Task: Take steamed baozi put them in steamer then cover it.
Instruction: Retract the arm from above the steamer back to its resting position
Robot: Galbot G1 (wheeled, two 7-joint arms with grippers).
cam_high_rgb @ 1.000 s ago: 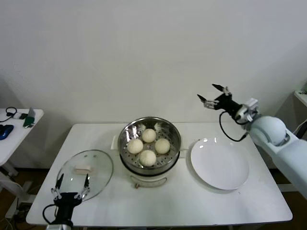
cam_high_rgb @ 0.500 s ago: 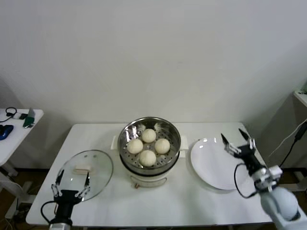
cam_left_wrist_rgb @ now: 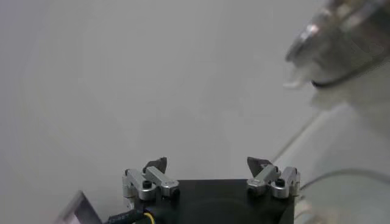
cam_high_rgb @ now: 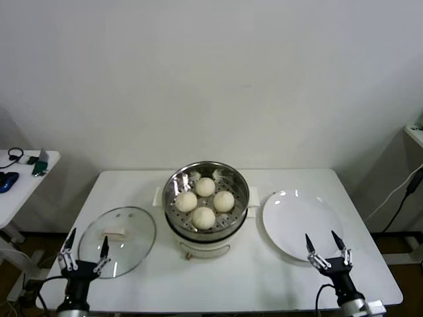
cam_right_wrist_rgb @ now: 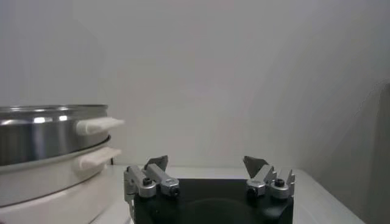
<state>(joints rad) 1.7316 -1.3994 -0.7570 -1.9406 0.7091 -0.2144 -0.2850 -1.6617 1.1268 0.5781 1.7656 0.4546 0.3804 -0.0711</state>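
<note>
Dropping from high behind the plate [cam_high_rgb: 303, 226] to the table's near edge, the right gripper [cam_high_rgb: 327, 250] hangs wide open and empty. All four buns [cam_high_rgb: 205, 201] sit in the steamer [cam_high_rgb: 206, 200]. The lid [cam_high_rgb: 117, 232] lies beside it, by the open, empty left gripper [cam_high_rgb: 84, 250]; covering remains.

White table [cam_high_rgb: 145, 277], plain wall [cam_high_rgb: 211, 79], perhaps grey-white.

I saw four cream-white baozi [cam_high_rgb: 205, 200] sitting in the open steel steamer [cam_high_rgb: 206, 175]; the glass cover [cam_high_rgb: 117, 241] lay flat beside it, left.
</note>
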